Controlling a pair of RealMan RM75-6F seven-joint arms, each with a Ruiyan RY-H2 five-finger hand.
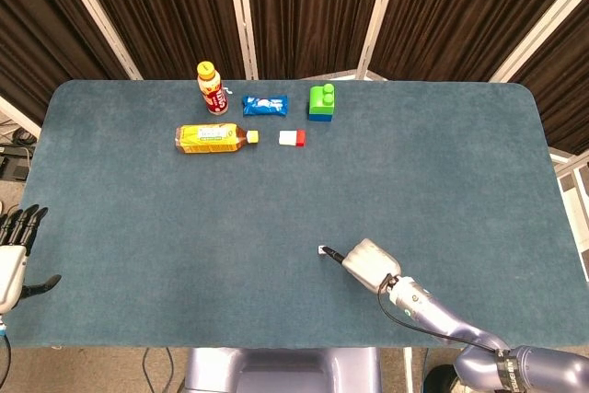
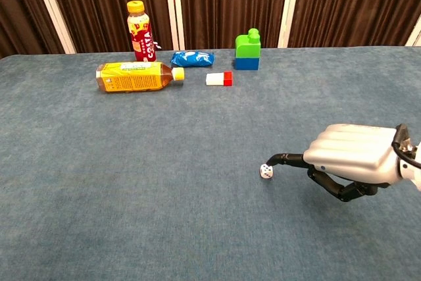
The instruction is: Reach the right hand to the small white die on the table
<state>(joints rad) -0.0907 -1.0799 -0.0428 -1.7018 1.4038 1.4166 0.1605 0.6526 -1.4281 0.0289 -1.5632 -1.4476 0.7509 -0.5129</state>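
The small white die point(image 1: 320, 249) lies on the blue table point(image 1: 138, 209) near the front, right of centre; the chest view shows the die point(image 2: 266, 172) with its black pips. My right hand point(image 1: 368, 262) is just right of it, low over the cloth. One dark fingertip point(image 2: 274, 160) stretches out and touches the die's right top edge, while the other fingers curl under the silver palm of the right hand point(image 2: 352, 156), holding nothing. My left hand point(image 1: 14, 250) hangs off the table's left edge with its fingers spread and empty.
At the back left stand an upright red-label bottle point(image 1: 212, 87), a yellow bottle on its side point(image 1: 213, 138), a blue packet point(image 1: 264, 105), a green-and-blue block point(image 1: 321, 102) and a white-and-red block point(image 1: 292, 138). All are far from the die.
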